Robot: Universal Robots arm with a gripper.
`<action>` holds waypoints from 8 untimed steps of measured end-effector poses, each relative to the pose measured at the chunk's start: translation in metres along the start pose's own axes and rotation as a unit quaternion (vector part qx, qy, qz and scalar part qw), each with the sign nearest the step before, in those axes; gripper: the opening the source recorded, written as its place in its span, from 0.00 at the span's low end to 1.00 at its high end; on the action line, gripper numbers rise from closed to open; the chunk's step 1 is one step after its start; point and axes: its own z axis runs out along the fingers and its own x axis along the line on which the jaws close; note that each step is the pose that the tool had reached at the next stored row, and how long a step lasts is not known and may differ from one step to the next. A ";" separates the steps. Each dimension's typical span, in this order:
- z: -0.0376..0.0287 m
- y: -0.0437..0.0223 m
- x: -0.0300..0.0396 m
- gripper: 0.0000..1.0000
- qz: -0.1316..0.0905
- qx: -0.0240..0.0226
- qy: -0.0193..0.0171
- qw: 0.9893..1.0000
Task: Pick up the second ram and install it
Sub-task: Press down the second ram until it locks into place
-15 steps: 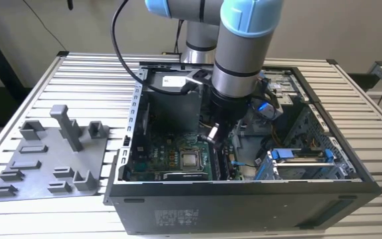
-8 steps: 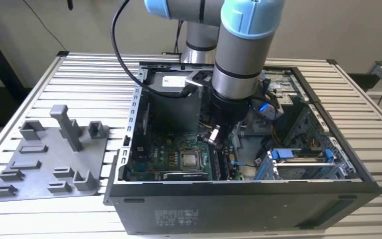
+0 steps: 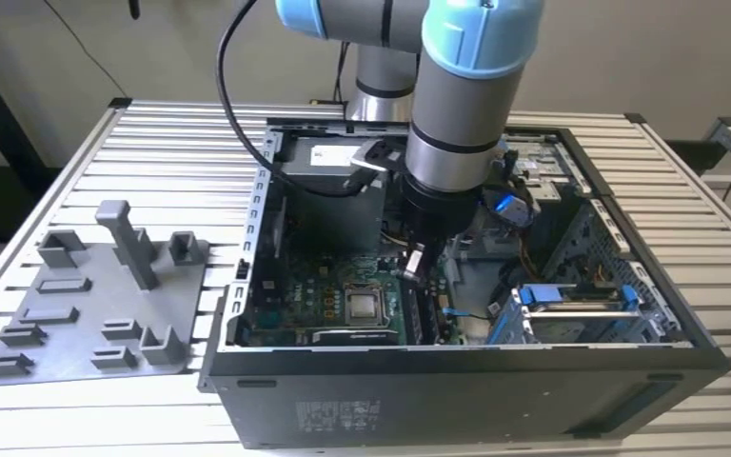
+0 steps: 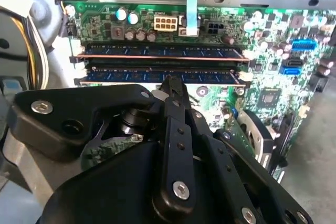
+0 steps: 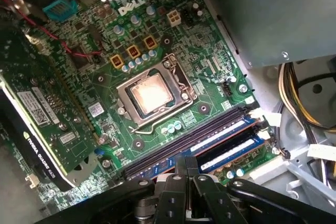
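The gripper [image 3: 413, 269] is down inside the open computer case [image 3: 467, 360] on the table [image 3: 163, 143], right over the memory slots of the motherboard [image 5: 210, 72]. In the second wrist view its fingers are drawn together into one narrow point [image 4: 171, 83], and that point sits on the top edge of the second ram [image 4: 210, 75]. The stick lies directly beneath the fingertips, with no gap to see between them.

The second ram stands on edge in its slot, and its long axis runs crosswise to the fingers, stretching away to both sides of the tips. The fingers meet it near the middle of its length. I cannot tell from here whether they pinch the thin edge or only bear down on it.

Just beyond the gripper, parallel and close by, the other memory stick [image 4: 157, 51] sits in the neighbouring slot. Both sticks look level with each other along their length. My read is that the second ram is in the slot, at or near seated.

The first wrist view agrees. The closed gripper [image 5: 185, 162] is in line with the further blue stick, the other one [image 5: 220, 132] is a slot nearer, and the processor socket [image 5: 152, 95] lies well beyond both.
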 end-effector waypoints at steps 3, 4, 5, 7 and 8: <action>0.0002 0.0001 -0.0001 0.11 -0.021 0.000 -0.001 1.000; 0.0003 0.0001 0.0000 0.11 -0.030 -0.001 -0.001 1.000; 0.0003 0.0001 0.0000 0.11 -0.038 -0.001 -0.001 0.999; 0.0003 0.0001 0.0000 0.11 -0.057 -0.001 -0.001 0.998; 0.0004 0.0000 0.0000 0.11 -0.066 -0.001 -0.001 0.998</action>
